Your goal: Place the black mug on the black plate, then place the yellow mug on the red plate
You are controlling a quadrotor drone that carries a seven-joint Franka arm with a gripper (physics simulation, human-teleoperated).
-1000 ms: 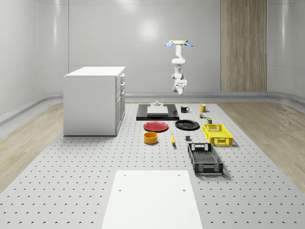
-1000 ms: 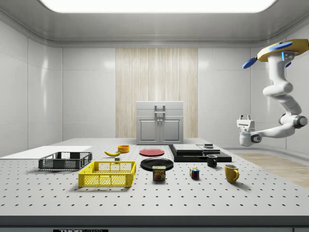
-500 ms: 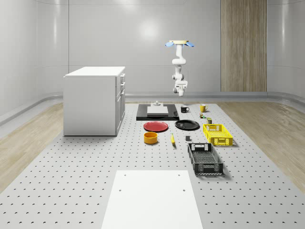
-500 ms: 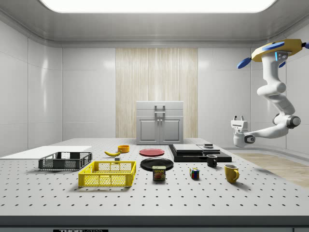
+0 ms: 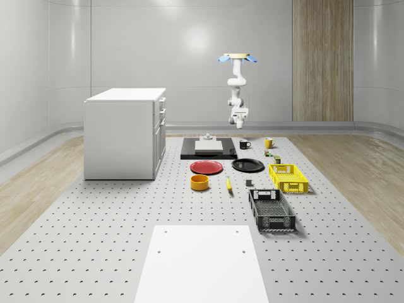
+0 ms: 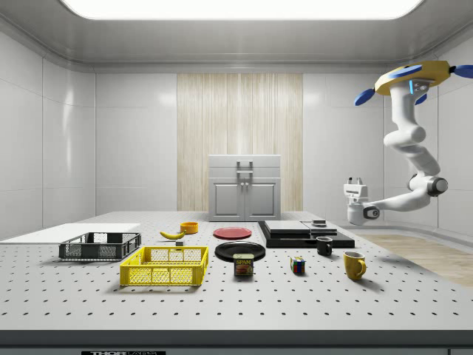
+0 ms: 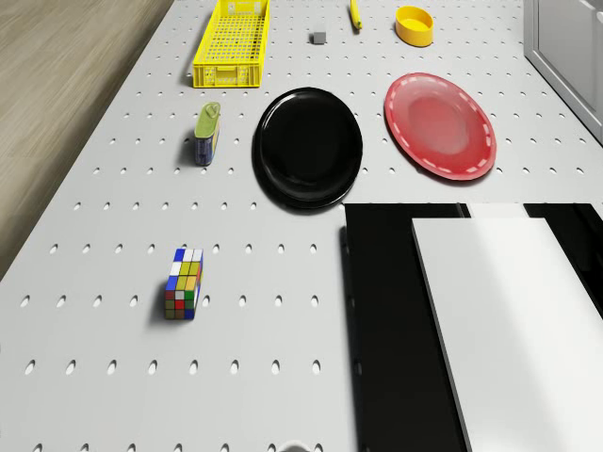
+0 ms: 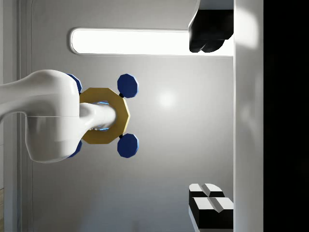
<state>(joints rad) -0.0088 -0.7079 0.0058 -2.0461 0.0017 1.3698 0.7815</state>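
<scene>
The black mug and the yellow mug stand on the table near its far end. Closer in lie the black plate and the red plate, both bare. The drone hovers high over the table's far end. Its arm hangs down and bends back, so my gripper points upward, well above the two mugs. The fingers stand wide apart with nothing between them.
A black slab with a white board lies beside the plates. Near them are a Rubik's cube, a can, a yellow basket, an orange bowl and a banana. A white cabinet stands at the whole-scene view's left.
Drone and arm have drifted toward the side view's left, carrying the upturned gripper from beyond the yellow mug to above it. Mugs and plates have not moved.
</scene>
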